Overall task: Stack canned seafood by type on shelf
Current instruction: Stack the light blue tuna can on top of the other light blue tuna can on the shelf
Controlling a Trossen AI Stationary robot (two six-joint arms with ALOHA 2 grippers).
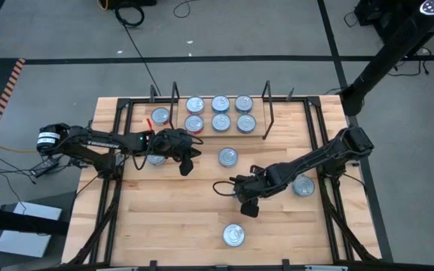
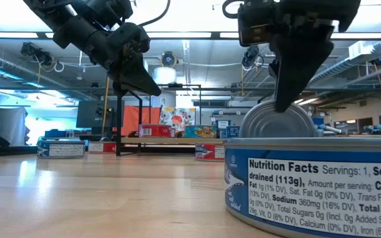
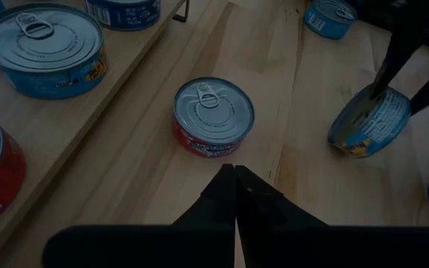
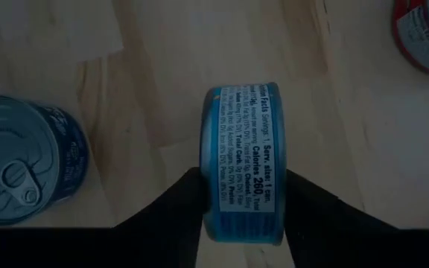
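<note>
My right gripper [image 1: 248,200] is shut on a blue tin [image 4: 242,164] of canned seafood that stands on edge at mid-table. My left gripper [image 3: 234,170] hovers shut to the left of the middle, pointing at a red tin [image 3: 213,115] that lies flat on the table in front of the shelf [image 1: 221,135]. Several tins, lids up, sit in two rows on the shelf board between its black wire end frames. My right gripper pinches the blue tin across its two flat faces, one finger [image 4: 188,201] on each, with the side label toward the wrist. One finger lies on the lid [image 3: 357,117]. The fingers come steeply from above. The tin is tilted on edge, its lower rim [image 3: 346,147] seemingly on the table.
Loose tins lie flat on the table: one near the front edge [image 1: 233,235], one under the right arm [image 1: 303,185], one under the left arm [image 1: 156,158], one left of the shelf frame [image 1: 160,116]. Open wood lies at the front left.
</note>
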